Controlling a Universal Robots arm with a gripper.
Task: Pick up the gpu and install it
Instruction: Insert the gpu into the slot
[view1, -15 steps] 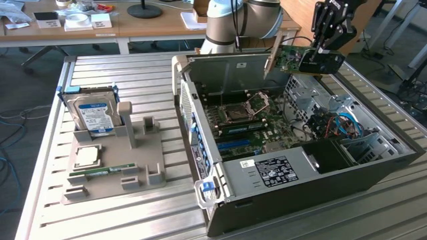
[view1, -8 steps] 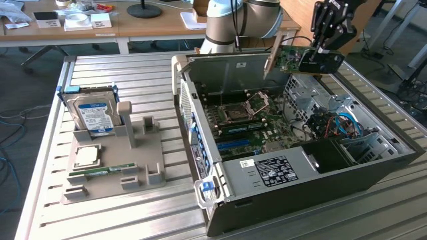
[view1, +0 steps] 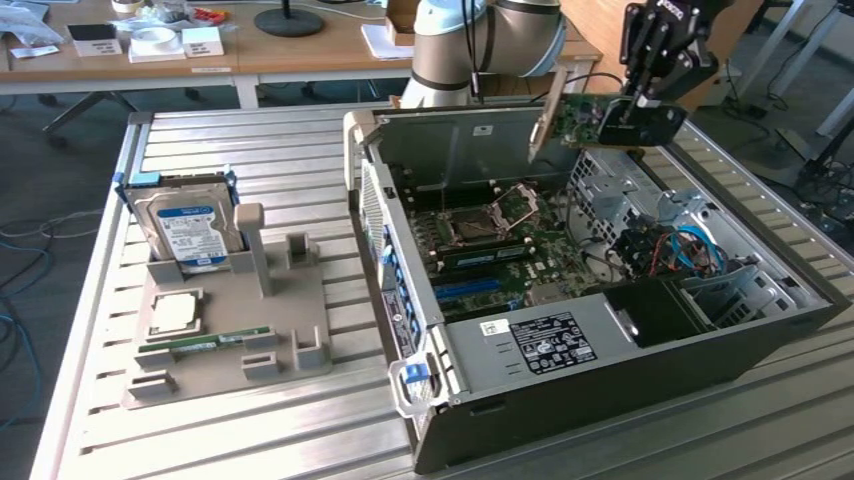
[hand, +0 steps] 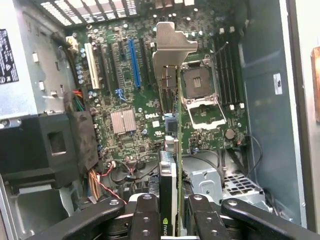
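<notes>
The gpu hangs in the air above the far side of the open computer case, with its metal bracket pointing down towards the case's back wall. My gripper is shut on the card's upper part. In the wrist view the gpu is seen edge-on, thin and upright, clamped between my black fingers. Its silver bracket is at the far end. Below it lies the motherboard with a blue slot and the open CPU socket; the card is well above both.
A grey parts holder stands at the exterior view's left on the slatted table. It carries a hard drive, a processor chip and a green memory stick. Cables and drive cages crowd the case's right half. A desk stands behind.
</notes>
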